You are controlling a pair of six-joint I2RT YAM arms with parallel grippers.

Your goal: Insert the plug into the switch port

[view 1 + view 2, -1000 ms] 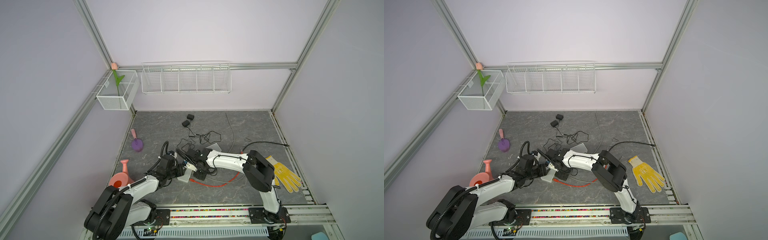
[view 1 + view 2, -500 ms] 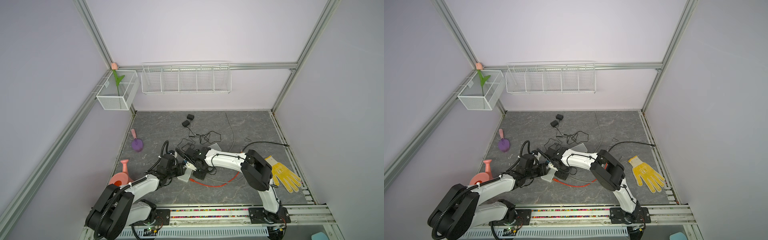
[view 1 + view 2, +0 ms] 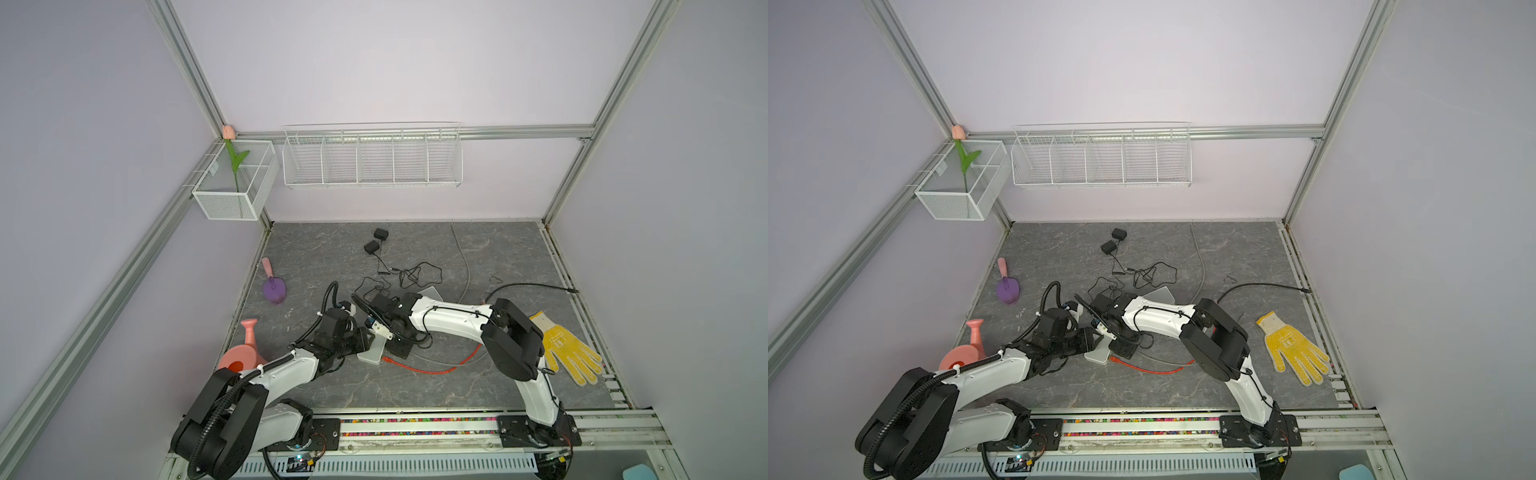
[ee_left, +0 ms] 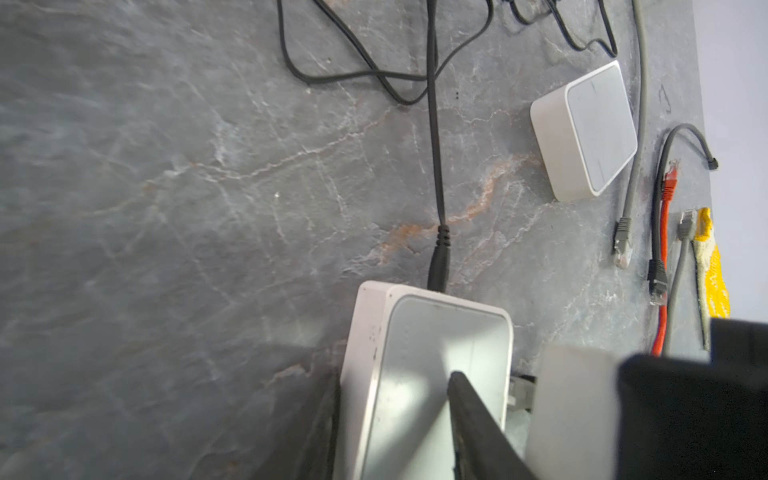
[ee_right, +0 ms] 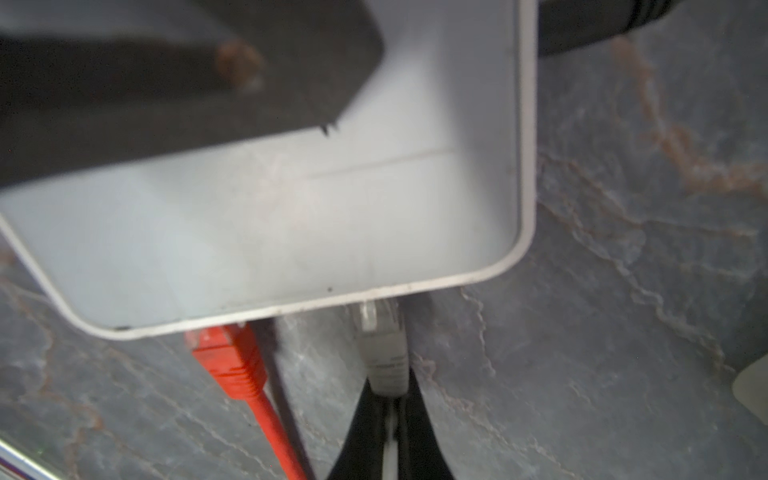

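Right wrist view: your right gripper (image 5: 390, 392) has its jaws pressed tight on the rear of the grey moulded network plug (image 5: 384, 353). Plug nose sits right at the port edge of the white rectangular plastic switch box (image 5: 291, 216); how deep it is in, you can't tell, the rim hides it. Red moulded network plug (image 5: 228, 361) lies just beside it, tip under that same edge.

Left wrist view: your left gripper (image 4: 395, 374) is part open over the switch box, one black finger (image 4: 467, 415) across its top face, the other along its side. Black round power lead (image 4: 438, 266) is plugged into the box's far end. Beyond that, a second white plastic box (image 4: 582, 129) sits flat on the grey marbled tabletop (image 4: 166, 208), well apart, a grey network cable end (image 4: 622, 245) near it.

Both top views: the two grippers meet near the front of the tabletop, left of centre, switch box between them. Yellow knitted glove (image 3: 569, 353) lies off to the right, pink plastic watering can (image 3: 243, 357) to the left, purple scoop with a pink handle (image 3: 274, 289) further back, two small black power adapters (image 3: 376, 241) near the rear wall.
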